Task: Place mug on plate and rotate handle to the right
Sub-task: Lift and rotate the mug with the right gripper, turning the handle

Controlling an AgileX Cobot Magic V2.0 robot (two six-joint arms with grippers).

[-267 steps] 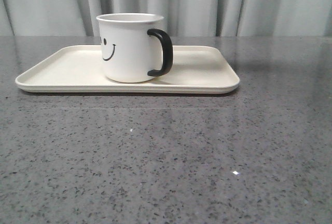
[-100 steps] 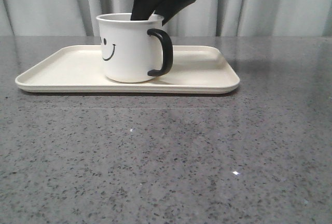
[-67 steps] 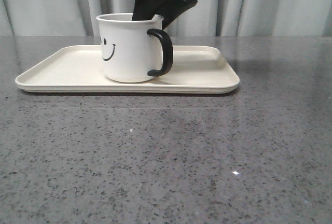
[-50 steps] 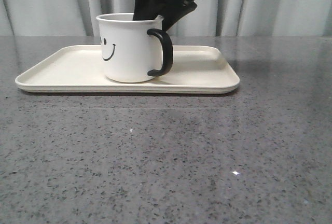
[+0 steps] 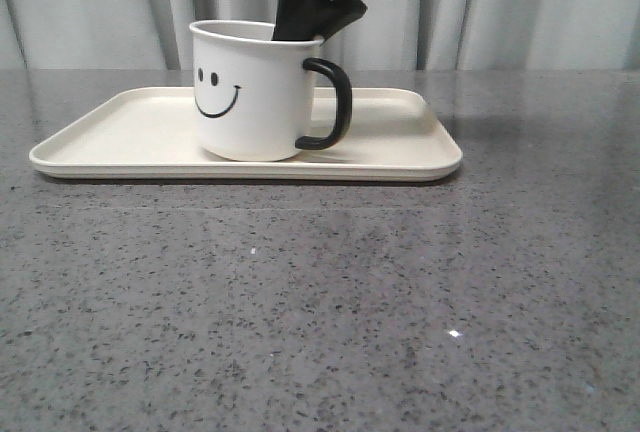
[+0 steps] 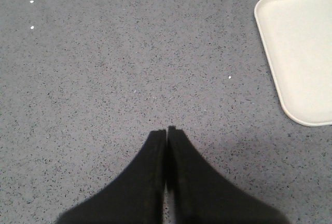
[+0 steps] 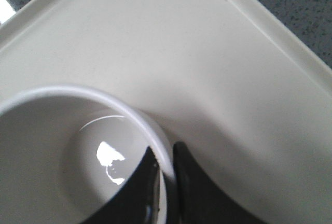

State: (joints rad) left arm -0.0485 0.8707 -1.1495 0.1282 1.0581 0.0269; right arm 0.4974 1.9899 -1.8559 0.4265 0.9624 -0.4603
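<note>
Mug point(image 5: 255, 92) rotated; rim between right jaws

Hidden and cut-off parts

The right gripper point(image 5: 300, 32) runs off the front view's top edge, one finger hidden inside the mug point(image 5: 255, 92). The plate point(image 6: 298, 53) is cropped at the left wrist view's right edge.

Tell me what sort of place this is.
Probably a lab or test bench rather than a home: a bare grey speckled countertop, plain pale curtains as backdrop, and only a mug on a plate.
</note>
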